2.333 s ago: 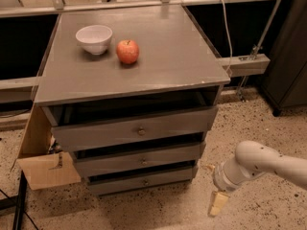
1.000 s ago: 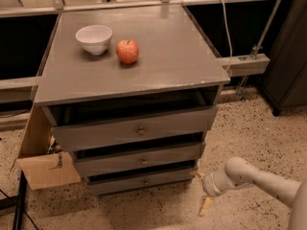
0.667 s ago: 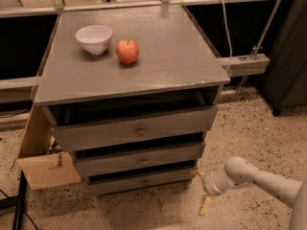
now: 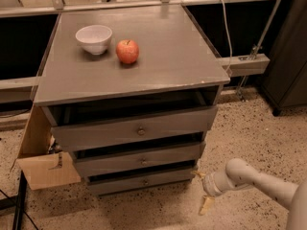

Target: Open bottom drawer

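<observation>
- Camera view: grey cabinet (image 4: 168, 56), seen from above and in front, with three drawer fronts stacked below its top.
- Bottom drawer (image 4: 120, 185): lowest and slimmest front of the cabinet, with a small round knob (image 4: 145, 181) at its centre.
- Gripper (image 4: 202, 190): low, just off the cabinet's lower right corner; jaws spread apart and holding nothing, upper fingertip near the bottom drawer's right end.
- Cabinet top, rear left: white bowl (image 4: 94, 38) with a red apple (image 4: 127, 51) just beside it.

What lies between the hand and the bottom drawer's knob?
Only the bottom drawer's bare front, in the camera view; the hand is low, off its right end.
</observation>
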Controlling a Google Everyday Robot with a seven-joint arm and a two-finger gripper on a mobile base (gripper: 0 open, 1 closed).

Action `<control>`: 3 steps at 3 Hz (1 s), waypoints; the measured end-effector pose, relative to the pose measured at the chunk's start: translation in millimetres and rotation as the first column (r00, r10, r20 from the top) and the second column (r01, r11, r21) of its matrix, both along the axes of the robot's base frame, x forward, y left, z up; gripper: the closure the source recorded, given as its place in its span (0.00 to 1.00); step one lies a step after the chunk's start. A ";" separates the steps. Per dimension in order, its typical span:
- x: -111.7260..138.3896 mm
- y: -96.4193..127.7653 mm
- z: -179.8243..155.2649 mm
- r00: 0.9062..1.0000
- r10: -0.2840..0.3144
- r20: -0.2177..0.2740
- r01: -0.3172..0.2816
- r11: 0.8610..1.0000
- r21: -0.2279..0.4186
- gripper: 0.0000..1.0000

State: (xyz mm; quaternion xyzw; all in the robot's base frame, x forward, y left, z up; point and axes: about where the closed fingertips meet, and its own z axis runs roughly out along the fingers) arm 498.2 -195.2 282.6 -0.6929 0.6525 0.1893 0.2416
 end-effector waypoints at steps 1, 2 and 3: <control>5.0 4.7 -21.6 0.999 0.030 0.024 -0.030 0.999 0.034 0.00; 11.8 16.6 -39.6 0.997 0.066 0.048 -0.068 0.996 0.049 0.00; 19.5 33.4 -53.6 0.991 0.109 0.081 -0.114 0.992 0.050 0.00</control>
